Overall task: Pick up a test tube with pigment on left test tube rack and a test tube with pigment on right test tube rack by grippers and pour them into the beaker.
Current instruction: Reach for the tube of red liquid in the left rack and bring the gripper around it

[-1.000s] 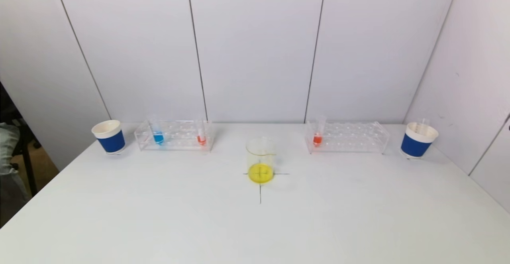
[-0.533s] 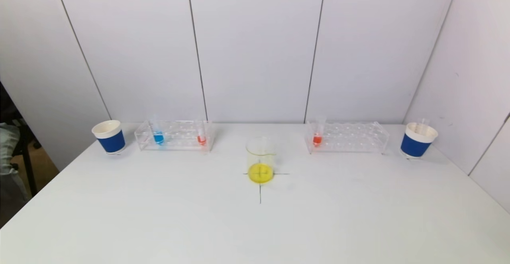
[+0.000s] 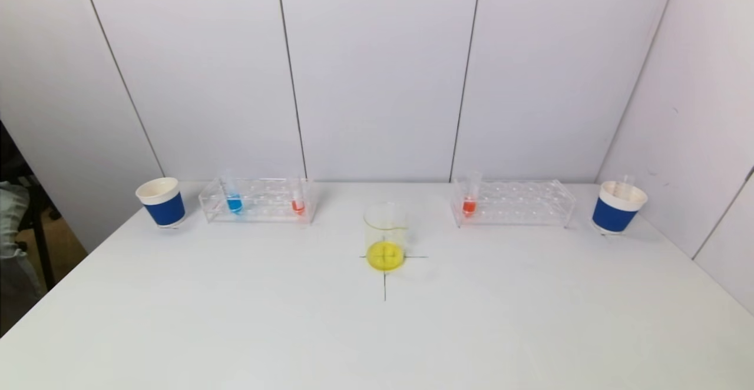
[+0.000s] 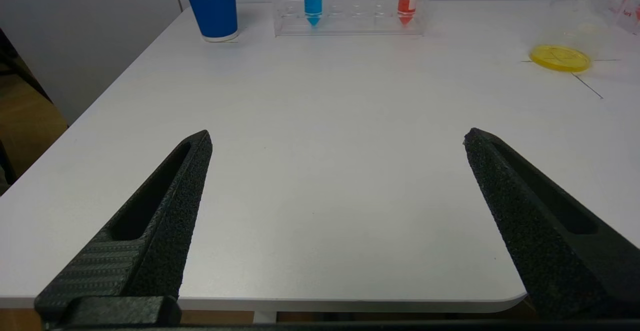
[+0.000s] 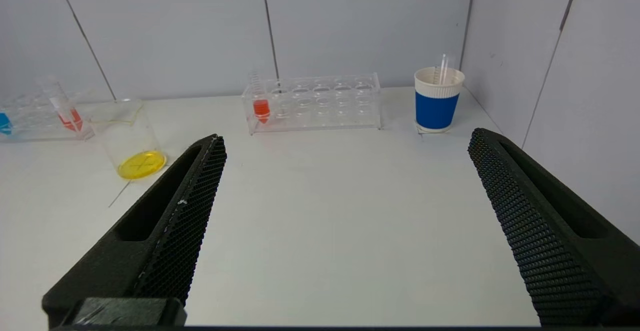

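Three tubes [image 3: 234,197] upright, racks [image 3: 257,200] crosswise

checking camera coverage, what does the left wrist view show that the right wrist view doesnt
Only the left wrist view: the open left gripper and the left cup. Only the right wrist view: the open right gripper and the right cup. Both: the beaker, racks and table.

The white tabletop [image 3: 235,319] carries a beaker [image 3: 386,237] at centre, racks at ten [image 3: 259,200] and two o'clock [image 3: 512,202], and blue cups [image 3: 161,201] [image 3: 618,207] outside them.
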### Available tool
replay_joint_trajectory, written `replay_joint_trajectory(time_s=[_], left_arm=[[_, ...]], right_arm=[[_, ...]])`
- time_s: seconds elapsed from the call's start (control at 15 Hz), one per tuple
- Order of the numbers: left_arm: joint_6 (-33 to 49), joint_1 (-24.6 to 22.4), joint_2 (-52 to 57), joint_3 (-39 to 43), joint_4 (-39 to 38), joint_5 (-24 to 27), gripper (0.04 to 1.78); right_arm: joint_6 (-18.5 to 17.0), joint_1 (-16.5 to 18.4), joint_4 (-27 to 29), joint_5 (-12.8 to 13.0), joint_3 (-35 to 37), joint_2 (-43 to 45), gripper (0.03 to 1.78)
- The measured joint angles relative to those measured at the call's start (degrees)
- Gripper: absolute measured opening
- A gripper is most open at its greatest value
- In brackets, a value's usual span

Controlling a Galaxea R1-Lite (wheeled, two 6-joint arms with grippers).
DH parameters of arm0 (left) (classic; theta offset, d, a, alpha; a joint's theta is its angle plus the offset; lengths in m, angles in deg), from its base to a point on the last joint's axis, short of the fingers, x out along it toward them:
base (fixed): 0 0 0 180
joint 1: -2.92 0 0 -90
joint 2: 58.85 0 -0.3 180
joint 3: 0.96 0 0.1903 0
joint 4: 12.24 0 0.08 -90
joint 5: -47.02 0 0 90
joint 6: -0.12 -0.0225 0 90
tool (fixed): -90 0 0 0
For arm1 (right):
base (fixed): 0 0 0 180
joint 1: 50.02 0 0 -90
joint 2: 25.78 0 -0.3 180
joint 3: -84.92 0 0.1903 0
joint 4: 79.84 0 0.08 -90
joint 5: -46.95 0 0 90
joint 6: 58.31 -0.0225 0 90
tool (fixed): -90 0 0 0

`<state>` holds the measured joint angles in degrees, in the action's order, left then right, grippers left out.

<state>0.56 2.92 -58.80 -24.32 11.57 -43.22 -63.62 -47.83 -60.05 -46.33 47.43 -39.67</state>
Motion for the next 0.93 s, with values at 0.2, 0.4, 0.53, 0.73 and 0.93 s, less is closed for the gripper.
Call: replay_joint_trajectory(time_s=[0.2, 0.4, 0.53, 0.73, 0.93], left_arm=[[-0.04, -0.02, 0.0, 0.0, 0.0, 0.02, 1.76], [-0.02, 0.0, 0.0, 0.0, 0.0, 0.02, 1.76], [-0.02, 0.0, 0.0, 0.0, 0.0, 0.02, 1.76], [-0.02, 0.0, 0.0, 0.0, 0.0, 0.02, 1.76], [-0.02, 0.0, 0.0, 0.0, 0.0, 0.0, 1.76]], right_arm=[[0.35, -1.15, 2.16, 1.79, 0.16, 3.11, 1.76], [0.91, -1.67, 6.89, 2.1, 0.74, 8.4, 1.76], [1.02, -1.84, 10.28, 2.51, 1.18, 11.61, 1.76], [1.94, -1.95, 7.55, 2.49, 3.61, 13.42, 1.76], [4.13, -1.95, -5.25, 1.99, 10.14, 13.84, 1.76]])
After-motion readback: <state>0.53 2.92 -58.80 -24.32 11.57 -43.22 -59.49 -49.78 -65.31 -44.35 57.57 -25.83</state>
